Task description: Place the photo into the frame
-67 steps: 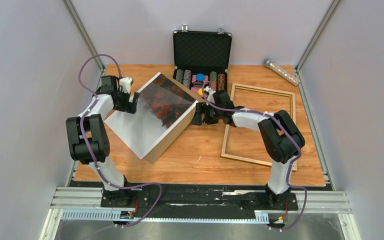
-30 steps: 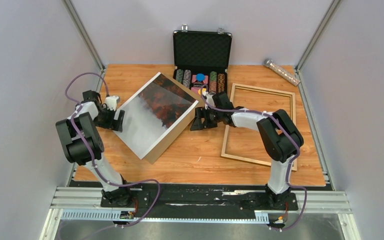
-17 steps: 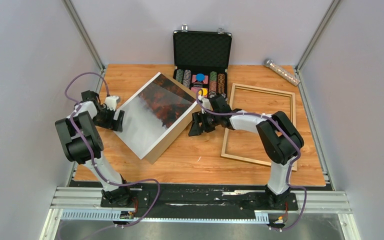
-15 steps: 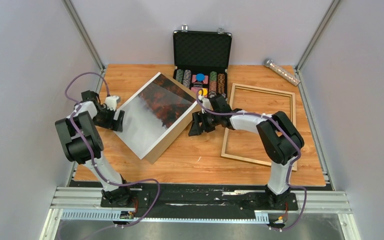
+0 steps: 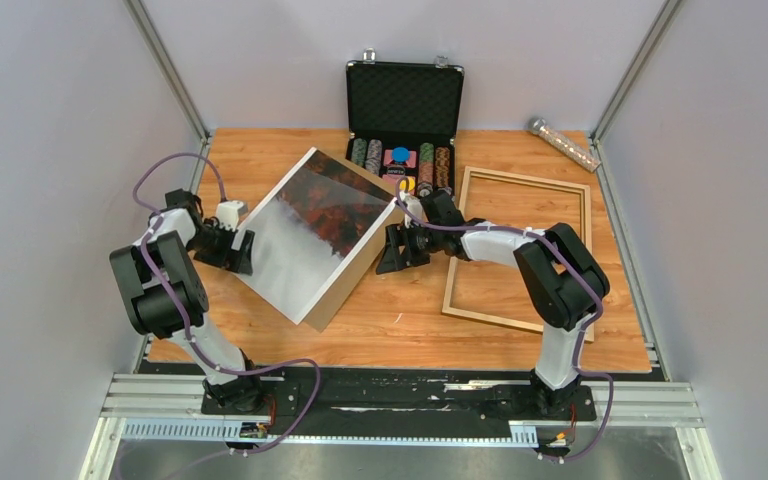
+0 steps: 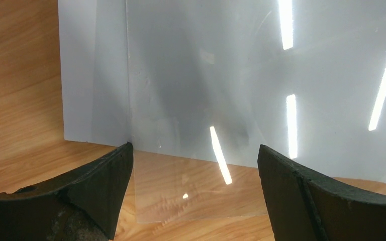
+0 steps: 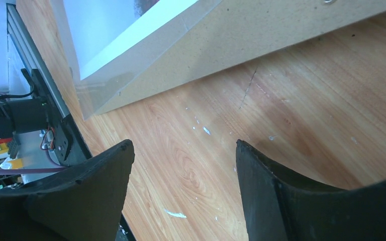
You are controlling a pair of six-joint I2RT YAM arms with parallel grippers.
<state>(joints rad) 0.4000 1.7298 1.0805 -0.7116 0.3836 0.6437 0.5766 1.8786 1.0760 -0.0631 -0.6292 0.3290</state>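
Lining up to grab the photo [image 5: 310, 225], we reckon. It's lying on the board [image 5: 345, 285], well apart from the frame [image 5: 526, 176], which has nothing in it yet. The left gripper [image 5: 243, 252] is at the photo's edge and the right gripper [image 5: 390, 250] is beside the board, both spread wide and holding nothing. Next we need a clean pinch on that thin edge. The case [image 5: 405, 95] at the back holds chips [image 5: 400, 158].

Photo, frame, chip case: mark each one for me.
photo [image 5: 310, 235], top view, middle of the print.
frame [image 5: 530, 178], top view, far rail.
chip case [image 5: 405, 95], top view, open lid's lining.
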